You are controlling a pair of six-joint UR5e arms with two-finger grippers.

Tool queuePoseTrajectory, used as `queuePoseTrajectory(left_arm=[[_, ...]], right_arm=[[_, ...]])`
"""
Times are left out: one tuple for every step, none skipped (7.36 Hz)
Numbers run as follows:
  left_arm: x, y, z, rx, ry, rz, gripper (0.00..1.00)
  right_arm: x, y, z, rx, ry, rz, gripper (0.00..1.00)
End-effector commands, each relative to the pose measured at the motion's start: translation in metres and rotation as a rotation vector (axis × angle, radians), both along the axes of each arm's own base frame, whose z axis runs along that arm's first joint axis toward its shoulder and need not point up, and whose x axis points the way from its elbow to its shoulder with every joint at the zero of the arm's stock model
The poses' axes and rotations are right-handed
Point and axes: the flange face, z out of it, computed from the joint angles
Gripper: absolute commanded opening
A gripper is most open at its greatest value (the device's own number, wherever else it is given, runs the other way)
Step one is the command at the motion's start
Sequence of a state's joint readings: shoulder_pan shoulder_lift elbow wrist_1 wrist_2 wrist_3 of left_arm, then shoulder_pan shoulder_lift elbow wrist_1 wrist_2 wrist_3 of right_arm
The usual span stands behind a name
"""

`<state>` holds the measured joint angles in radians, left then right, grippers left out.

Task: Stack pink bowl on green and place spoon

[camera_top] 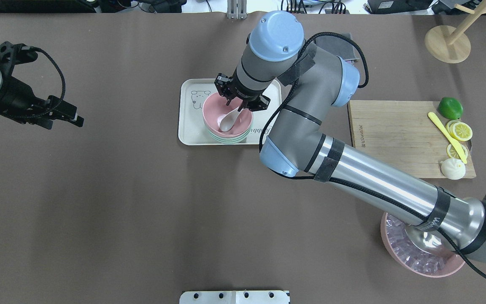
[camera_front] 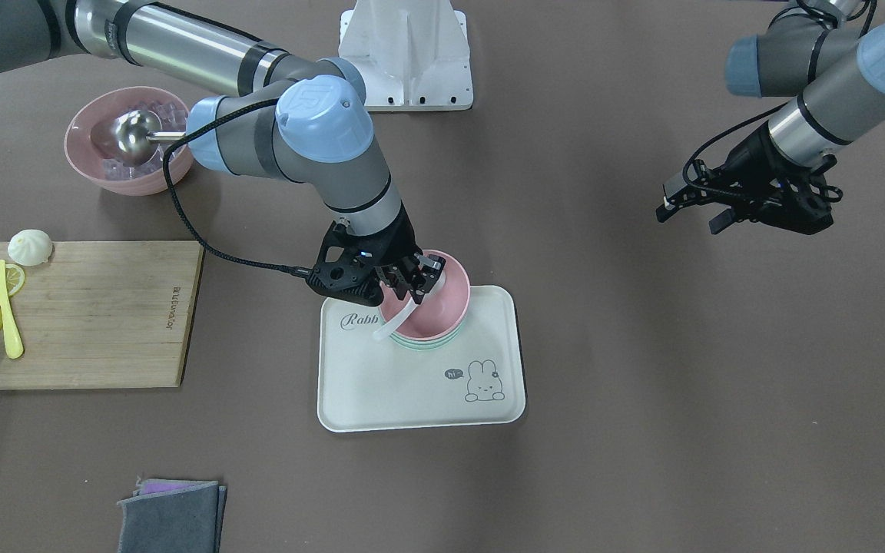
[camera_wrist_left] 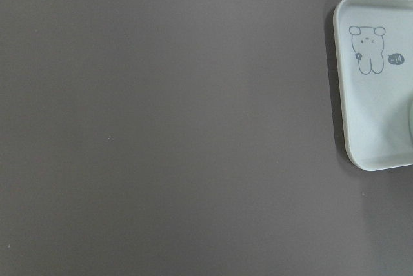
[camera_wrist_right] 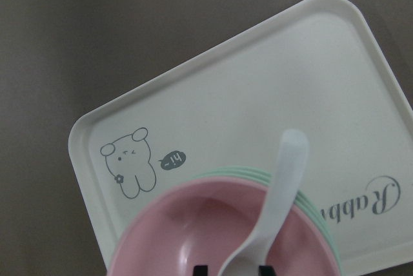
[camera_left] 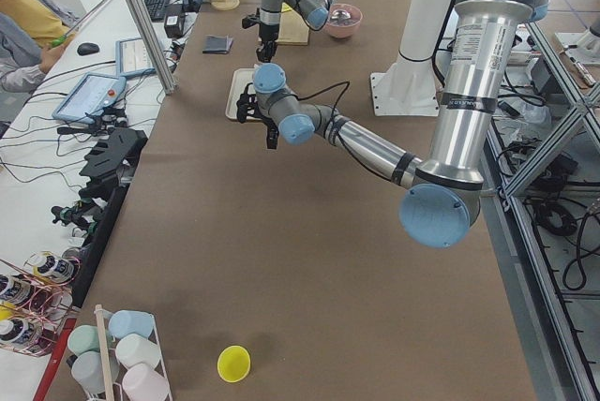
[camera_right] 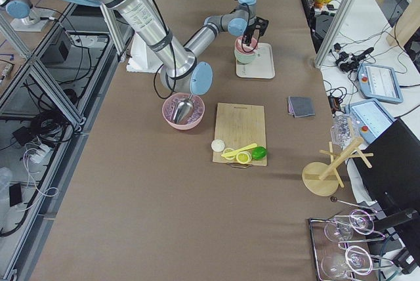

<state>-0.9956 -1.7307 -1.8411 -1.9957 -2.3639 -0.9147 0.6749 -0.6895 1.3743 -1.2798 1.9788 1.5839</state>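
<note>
A pink bowl (camera_front: 442, 307) sits nested on a green bowl (camera_front: 431, 343) at the robot-side end of a white rabbit tray (camera_front: 412, 384). A white spoon (camera_front: 396, 319) lies in the pink bowl, its handle leaning over the rim. My right gripper (camera_front: 415, 284) hovers just above the bowl, just starting to open, with its fingers on either side of the spoon. The right wrist view shows the spoon (camera_wrist_right: 284, 186), the pink bowl (camera_wrist_right: 193, 224) and the green rim (camera_wrist_right: 310, 202). My left gripper (camera_front: 688, 215) is open and empty, raised far off to the side, and its wrist view sees only the tray's corner (camera_wrist_left: 368, 128).
A wooden cutting board (camera_front: 97, 307) holds lemon slices, a lime, a yellow knife and a bun. A large pink bowl of ice with a metal scoop (camera_front: 124, 146) stands near the right arm's elbow. Grey cloths (camera_front: 170, 518) lie at the table's operator-side edge.
</note>
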Motion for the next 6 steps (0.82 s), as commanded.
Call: queuePoseTrajectory(left_arm=[[-0.014, 0.004, 0.020, -0.019, -0.022, -0.014, 0.98], [-0.038, -0.001, 0.035, 0.016, -0.047, -0.032, 0.98], [-0.053, 0.002, 0.065, 0.088, -0.131, -0.034, 0.98], [-0.072, 0.002, 0.098, 0.147, -0.194, -0.005, 0.98], [-0.105, -0.002, 0.126, 0.194, -0.232, 0.014, 0.98], [-0.141, 0.001, 0.154, 0.245, -0.270, 0.050, 0.98]], right_arm=[[0.060, -0.023, 0.042, 0.013, -0.005, -0.053, 1.00], [0.133, -0.022, 0.101, 0.060, -0.001, -0.115, 1.00], [0.216, -0.031, 0.167, 0.130, 0.036, -0.160, 1.00], [0.285, -0.039, 0.233, 0.206, 0.095, -0.203, 1.00], [0.347, -0.030, 0.298, 0.283, 0.168, -0.253, 1.00], [0.410, -0.019, 0.350, 0.352, 0.224, -0.295, 1.00]])
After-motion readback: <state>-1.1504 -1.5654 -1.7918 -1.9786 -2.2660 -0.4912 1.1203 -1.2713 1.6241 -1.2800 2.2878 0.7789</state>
